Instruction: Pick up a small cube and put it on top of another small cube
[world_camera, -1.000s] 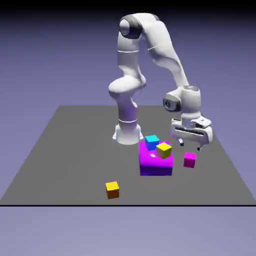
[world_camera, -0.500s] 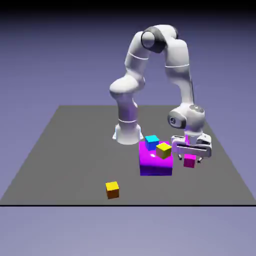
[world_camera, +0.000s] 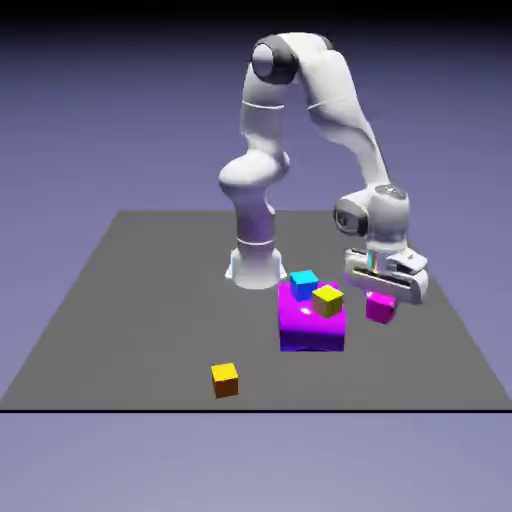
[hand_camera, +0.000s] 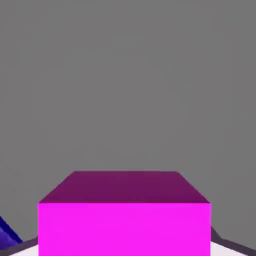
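Near the surface's right edge in the exterior view, about midway between front and back: hand clamped on the small magenta-pink cube, fingers closed against its sides, cube seemingly just clear of the surface and slightly tilted. Fills the lower middle of the hand view too, hiding the fingertips, plain grey beyond it.

No writing, brand or label readable on any cube or on the arm.

Dark grey flat surface, black line along its front edge, plain blue-violet backdrop darkening toward the top. Close to the held cube on the exterior view's left, toward the surface's middle: large purple-magenta block, carrying a yellow cube on its top right part, with a cyan cube at its back edge. Well apart, near the front edge and left of centre: orange cube.

Against a second ago: hand then spread wide and higher above the pink cube, now lowered and closed on it; other cubes unmoved.
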